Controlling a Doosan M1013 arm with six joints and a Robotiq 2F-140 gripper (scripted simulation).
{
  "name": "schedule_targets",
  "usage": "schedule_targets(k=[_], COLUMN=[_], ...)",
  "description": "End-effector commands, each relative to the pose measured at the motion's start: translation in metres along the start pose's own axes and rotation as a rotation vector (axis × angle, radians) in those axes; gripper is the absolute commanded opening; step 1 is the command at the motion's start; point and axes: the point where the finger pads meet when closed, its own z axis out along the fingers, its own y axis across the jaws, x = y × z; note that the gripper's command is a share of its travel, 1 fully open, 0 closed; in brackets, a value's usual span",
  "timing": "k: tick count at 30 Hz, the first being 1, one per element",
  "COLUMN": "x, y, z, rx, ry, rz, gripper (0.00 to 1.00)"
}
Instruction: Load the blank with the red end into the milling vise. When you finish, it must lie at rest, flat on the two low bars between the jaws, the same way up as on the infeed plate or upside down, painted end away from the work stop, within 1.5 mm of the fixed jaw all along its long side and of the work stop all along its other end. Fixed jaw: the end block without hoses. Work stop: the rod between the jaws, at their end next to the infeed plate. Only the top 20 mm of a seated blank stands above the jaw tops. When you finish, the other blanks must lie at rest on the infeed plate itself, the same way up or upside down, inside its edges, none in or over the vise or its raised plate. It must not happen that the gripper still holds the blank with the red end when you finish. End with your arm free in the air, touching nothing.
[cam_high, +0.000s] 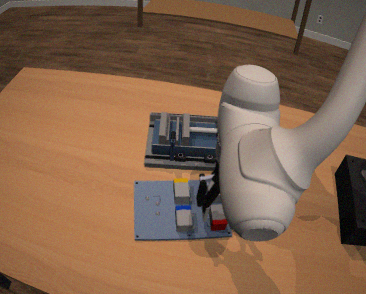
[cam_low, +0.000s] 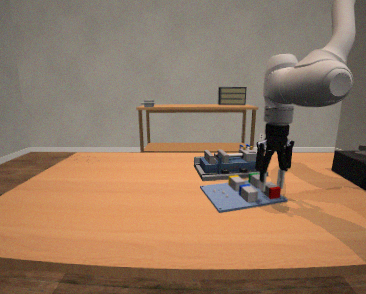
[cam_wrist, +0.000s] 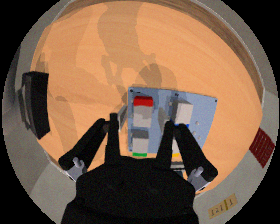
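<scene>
The blank with the red end lies on the infeed plate, near a corner. My gripper points down over it, open, with one finger beside each long side; the wrist view shows gaps on both sides. Whether the fingertips are low enough to flank it fully is hard to tell. In the vise, the fixed jaw and the moving jaw stand apart, with no blank between them. The work stop is the dark rod at their plate end.
The green-ended blank lies in line with the red one, towards the vise. The blue-ended blank and the yellow-ended blank form the neighbouring row. A black box stands off to the side.
</scene>
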Motion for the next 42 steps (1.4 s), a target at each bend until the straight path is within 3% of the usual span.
schedule_targets(k=[1,13,42], x=[0.0000,0.0000,0.0000], y=[0.0001,0.0003,0.0002], z=[0.0011,0.0106,0.0015], rx=[0.000,0.000,0.000], ry=[0.000,0.000,0.000], rz=[0.000,0.000,0.000], gripper=[0.45,0.45,0.45])
